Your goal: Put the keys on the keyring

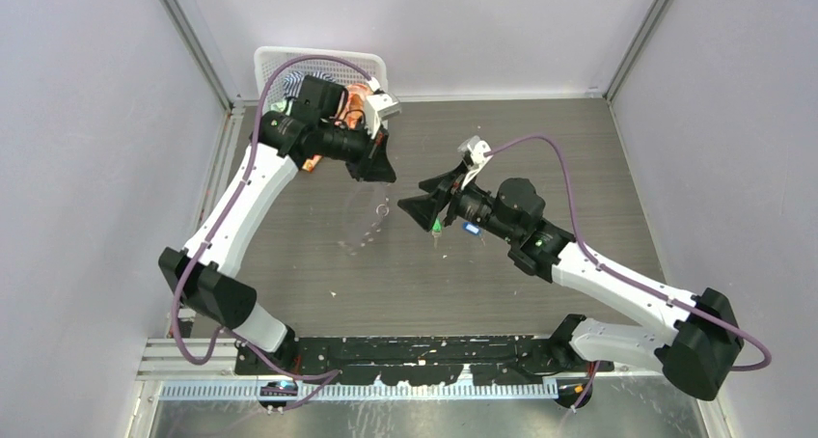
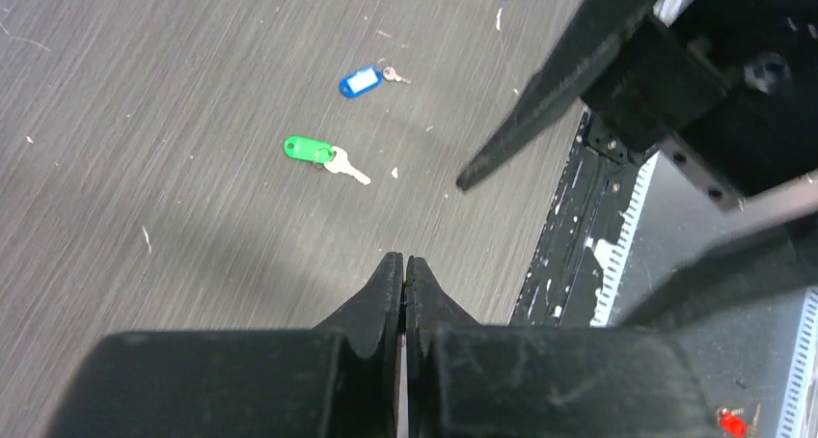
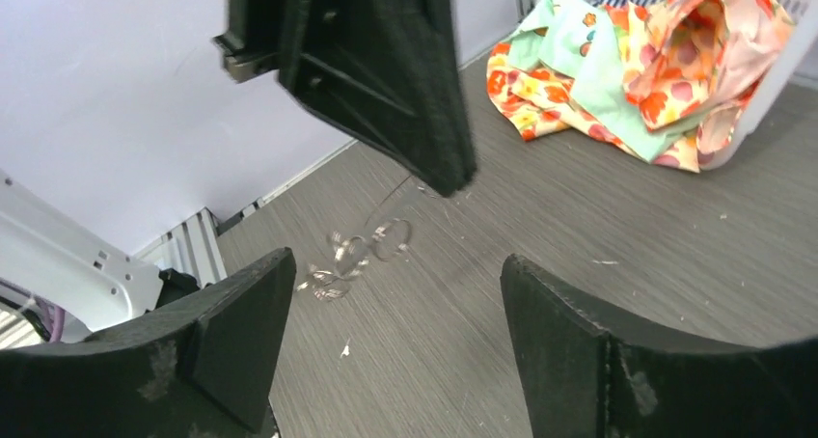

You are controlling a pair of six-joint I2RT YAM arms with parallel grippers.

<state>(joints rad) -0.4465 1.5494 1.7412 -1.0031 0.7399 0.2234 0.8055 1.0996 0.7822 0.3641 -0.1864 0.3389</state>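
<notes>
The left pincer (image 2: 404, 264) is pressed shut, the thin wire of the keyring (image 3: 352, 255) rising to its tips at centre frame. The right pincer (image 3: 397, 269) gapes wide, empty. The green key (image 2: 311, 150) and blue key (image 2: 361, 81) lie apart on the surface (image 2: 145, 120).

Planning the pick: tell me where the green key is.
Top view: the green key lies on the table right of centre, beside the right gripper, blue key close by.
</notes>
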